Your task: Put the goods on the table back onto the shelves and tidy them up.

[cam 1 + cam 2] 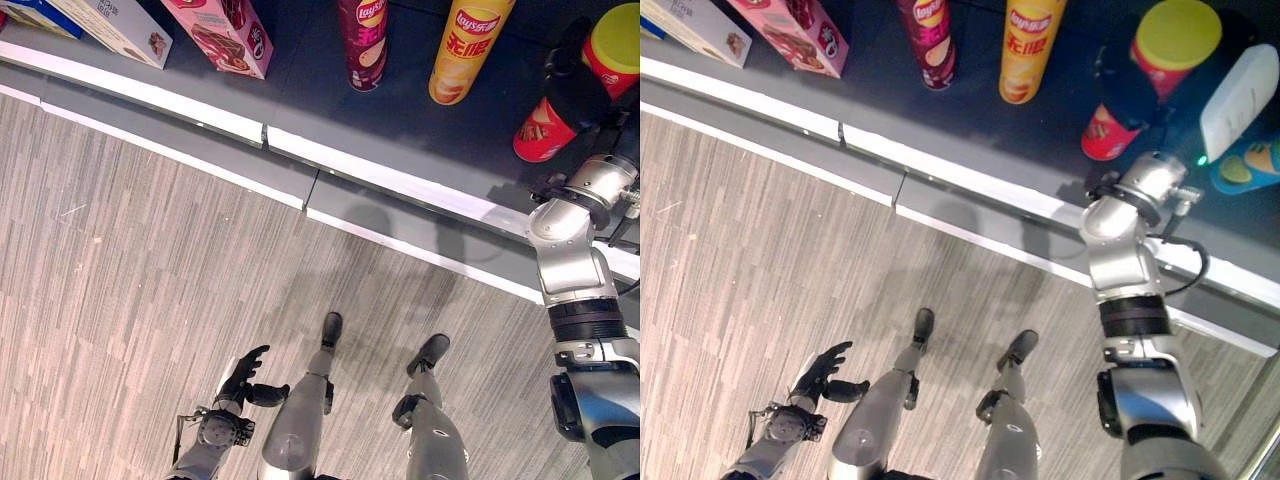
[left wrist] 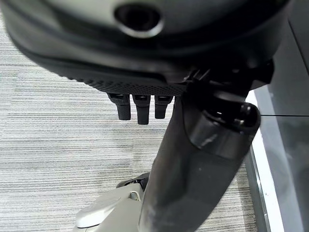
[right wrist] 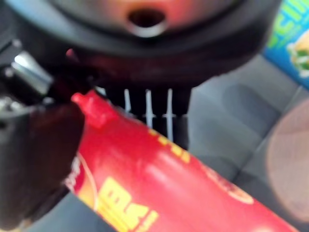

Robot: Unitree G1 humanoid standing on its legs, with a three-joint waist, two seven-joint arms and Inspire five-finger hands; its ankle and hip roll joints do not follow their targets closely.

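Your right hand [image 1: 1137,95] was clamped around the red chip can [image 1: 1155,75], upright on the grey shelf [image 1: 1040,130]; your left hand [image 1: 243,378] hung low, fingers loosely apart.

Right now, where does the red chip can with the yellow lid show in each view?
Left eye view: red chip can at top right, in the right hand.
Right eye view: top, right of centre.
Left wrist view: floor, no can.
Right wrist view: close, filling the lower centre.
Shared landmark: yellow chip can.

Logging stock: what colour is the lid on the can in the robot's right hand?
Yellow lid on a red can, clearest in the right eye view.
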